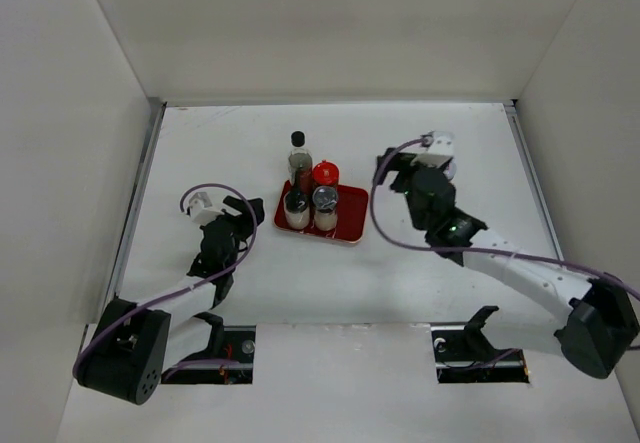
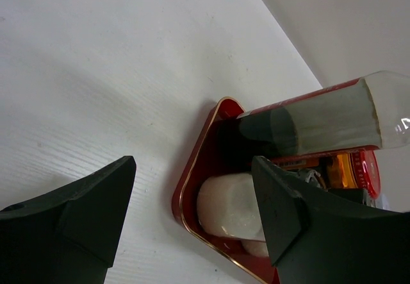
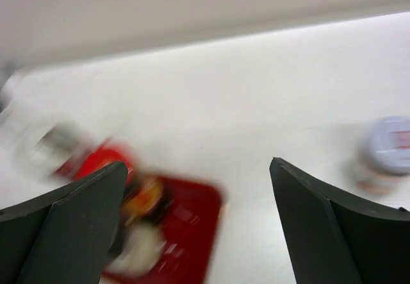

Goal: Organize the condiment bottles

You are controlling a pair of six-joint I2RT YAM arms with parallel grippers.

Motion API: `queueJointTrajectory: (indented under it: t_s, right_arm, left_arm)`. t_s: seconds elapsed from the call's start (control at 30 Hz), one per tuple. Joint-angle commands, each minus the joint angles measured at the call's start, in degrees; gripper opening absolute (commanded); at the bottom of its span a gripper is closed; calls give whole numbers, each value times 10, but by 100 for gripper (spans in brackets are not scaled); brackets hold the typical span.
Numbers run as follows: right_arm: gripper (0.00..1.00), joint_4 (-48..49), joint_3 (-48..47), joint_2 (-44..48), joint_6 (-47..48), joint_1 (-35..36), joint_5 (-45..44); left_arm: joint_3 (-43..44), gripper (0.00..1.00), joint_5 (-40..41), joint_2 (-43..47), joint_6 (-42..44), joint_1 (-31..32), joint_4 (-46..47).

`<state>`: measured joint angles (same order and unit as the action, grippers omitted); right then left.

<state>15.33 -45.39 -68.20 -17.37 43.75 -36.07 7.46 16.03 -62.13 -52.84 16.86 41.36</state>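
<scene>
Right pincer [image 3: 197, 168] is spread wide and holds nothing. A small jar [image 3: 387, 150] stands alone on the table [image 3: 256, 91], apart from the red tray [image 1: 350, 205]. Left pincer [image 2: 193, 168] is spread too, empty, just beside the tray's corner. In the tray stand four bottles: tall dark bottle [image 1: 298, 158], red-capped bottle [image 1: 325, 175], one white shaker [image 1: 296, 211], second white shaker [image 1: 325, 205].

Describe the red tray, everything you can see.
The red tray is flat and rectangular with rounded corners, a low raised lip and a thin gold-looking edge; glossy, like lacquered plastic or metal. It lies flat on the white table, mid-table, slightly skewed. Four bottles stand crowded in its left part; the right part is bare. Nothing else touches it.
</scene>
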Motion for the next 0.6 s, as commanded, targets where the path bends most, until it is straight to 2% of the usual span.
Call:
queueJointTrajectory:
  t_s: [0.0, 0.1, 0.2, 0.33, 0.57]
  right_arm:
    - [100, -87, -14, 13, -22, -108, -57]
    - [100, -123, -36, -14, -19, -178, -74]
    - [100, -159, -74, -87, -6, -232, -38]
    - [100, -165, -109, -163, 0, -264, 13]
    - [100, -153, -157, -240, -15, -329, 90]
  left_arm:
    - [6, 72, 9, 29, 15, -9, 27]
    - [7, 72, 7, 32, 19, -1, 21]
    - [9, 72, 0, 25, 19, 8, 25]
    - [10, 73, -1, 15, 18, 9, 28]
    - [13, 73, -1, 4, 18, 16, 29]
